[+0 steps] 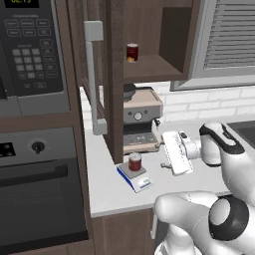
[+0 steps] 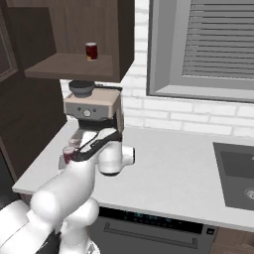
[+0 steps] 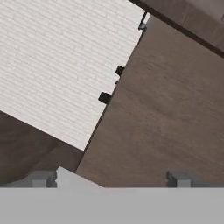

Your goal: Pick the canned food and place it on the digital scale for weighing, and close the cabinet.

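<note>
The canned food (image 1: 134,162), dark red with a pale top, stands upright on the digital scale (image 1: 144,183) near the counter's front edge; it also shows as the canned food (image 2: 68,154) beside my arm. To the can's right my gripper (image 1: 162,153) hovers open and empty, apart from the can. In the hand view the fingertips (image 3: 43,178) stand wide apart before a brown wood panel (image 3: 166,113) and white brick. The cabinet (image 1: 149,30) above stands open, its door (image 1: 113,84) swung out toward me with its grey bar handle (image 1: 92,79).
A second red can (image 1: 132,52) with a yellow patch sits on the cabinet shelf. A coffee machine (image 1: 141,117) stands behind the scale. The microwave (image 1: 30,55) and oven (image 1: 40,184) column is on the left. A sink (image 2: 238,173) lies at the right.
</note>
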You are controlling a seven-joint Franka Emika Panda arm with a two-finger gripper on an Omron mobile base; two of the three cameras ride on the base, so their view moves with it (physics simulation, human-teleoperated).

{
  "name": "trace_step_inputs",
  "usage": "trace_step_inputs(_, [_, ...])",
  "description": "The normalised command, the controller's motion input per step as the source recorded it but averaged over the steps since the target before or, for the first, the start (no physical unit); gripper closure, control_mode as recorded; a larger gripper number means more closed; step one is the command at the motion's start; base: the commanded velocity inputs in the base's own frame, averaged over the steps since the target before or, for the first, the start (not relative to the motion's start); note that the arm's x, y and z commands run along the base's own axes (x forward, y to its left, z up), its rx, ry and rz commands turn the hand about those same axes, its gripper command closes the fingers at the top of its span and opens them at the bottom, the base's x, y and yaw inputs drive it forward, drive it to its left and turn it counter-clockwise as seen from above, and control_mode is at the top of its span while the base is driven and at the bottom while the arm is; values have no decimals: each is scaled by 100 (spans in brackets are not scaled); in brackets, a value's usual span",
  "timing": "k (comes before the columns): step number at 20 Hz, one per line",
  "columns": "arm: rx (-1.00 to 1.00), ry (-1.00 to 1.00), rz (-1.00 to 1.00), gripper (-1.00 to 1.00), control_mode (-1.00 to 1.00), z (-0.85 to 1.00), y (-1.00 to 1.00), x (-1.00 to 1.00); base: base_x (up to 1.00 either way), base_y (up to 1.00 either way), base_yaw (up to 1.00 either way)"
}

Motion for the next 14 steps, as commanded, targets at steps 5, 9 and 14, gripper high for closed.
trace_step_inputs(5, [0,-29,0,-100,-100,100,0,-96,0,0,0])
trace_step_inputs(9, [0,-31,0,-100,-100,100,1,-99,0,0,0])
trace_step_inputs(14, [-2,-39,0,-100,-100,100,1,-98,0,0,0])
